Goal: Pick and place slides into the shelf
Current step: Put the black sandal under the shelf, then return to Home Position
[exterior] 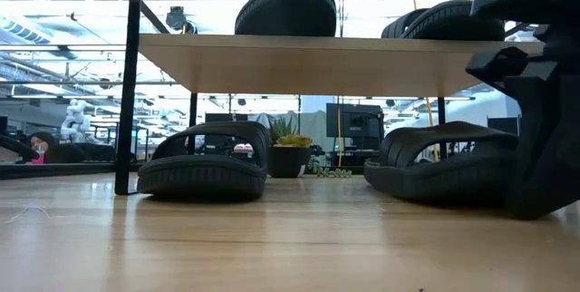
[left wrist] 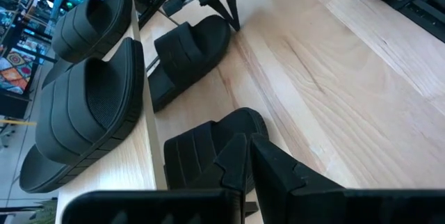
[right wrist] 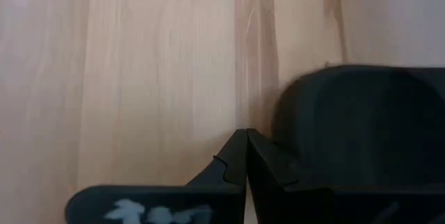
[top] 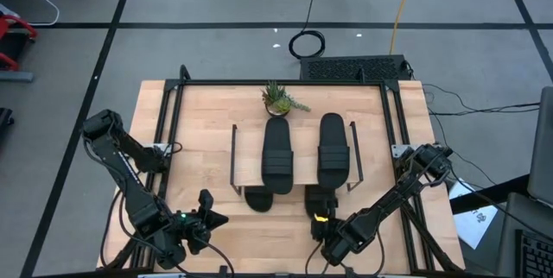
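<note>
The shelf (top: 302, 153) stands mid-table, its light board (exterior: 317, 65) on thin black end frames. Two black slides (top: 277, 153) (top: 333, 153) lie sole-down on the board. Two more rest on the table under it, the left one (top: 257, 199) (exterior: 204, 165) and the right one (top: 318, 199) (exterior: 444, 170), heels poking out toward the near edge. My right gripper (top: 321, 220) (right wrist: 245, 140) is shut, pointing down at the table beside the right lower slide's heel (right wrist: 361, 126). My left gripper (top: 210, 220) (left wrist: 249, 156) is shut and hovers near the table's near edge, left of the shelf. My right gripper stands with the outer side of one finger (right wrist: 274, 172) right next to the heel end (right wrist: 285, 123) of the right lower slide, coming from above and the near side. I cannot tell whether it touches the slide, which lies flat on the table.
A small potted plant (top: 281, 98) (exterior: 290, 151) sits at the far side of the shelf. Black frame rails (top: 173, 131) run along the table's left, right and far sides. Bare wood lies left and right of the shelf and along the near edge (exterior: 272, 247).
</note>
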Motion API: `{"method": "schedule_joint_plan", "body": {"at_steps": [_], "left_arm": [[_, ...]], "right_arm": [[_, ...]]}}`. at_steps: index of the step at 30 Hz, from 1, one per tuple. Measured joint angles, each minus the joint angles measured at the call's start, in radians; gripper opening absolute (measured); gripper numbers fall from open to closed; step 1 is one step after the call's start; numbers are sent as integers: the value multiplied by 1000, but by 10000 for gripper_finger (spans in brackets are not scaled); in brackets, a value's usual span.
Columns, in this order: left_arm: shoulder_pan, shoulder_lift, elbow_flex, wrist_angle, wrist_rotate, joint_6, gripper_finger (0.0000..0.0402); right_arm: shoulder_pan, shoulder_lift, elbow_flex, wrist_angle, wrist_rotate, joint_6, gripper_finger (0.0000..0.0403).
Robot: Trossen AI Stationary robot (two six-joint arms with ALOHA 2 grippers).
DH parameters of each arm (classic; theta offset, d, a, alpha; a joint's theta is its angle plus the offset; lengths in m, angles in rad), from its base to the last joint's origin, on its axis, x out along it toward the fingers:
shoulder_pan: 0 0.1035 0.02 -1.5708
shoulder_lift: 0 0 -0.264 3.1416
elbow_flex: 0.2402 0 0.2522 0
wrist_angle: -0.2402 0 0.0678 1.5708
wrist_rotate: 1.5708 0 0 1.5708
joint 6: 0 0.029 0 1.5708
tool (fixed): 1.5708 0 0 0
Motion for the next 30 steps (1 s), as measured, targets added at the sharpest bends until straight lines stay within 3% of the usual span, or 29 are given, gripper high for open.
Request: {"method": "schedule_joint_plan", "body": {"at_steps": [11,18,25,30], "left_arm": [[0,0,0,0,0,-1,26],[-9,0,0,18,0,83,26],[4,0,0,134,3,279,26],[81,-42,0,238,8,444,26]], "right_arm": [[-7,-6,0,46,7,-47,0],[23,-95,2,161,32,-175,0],[54,-253,2,319,37,-441,0],[-13,-388,3,376,27,-647,0]]}}
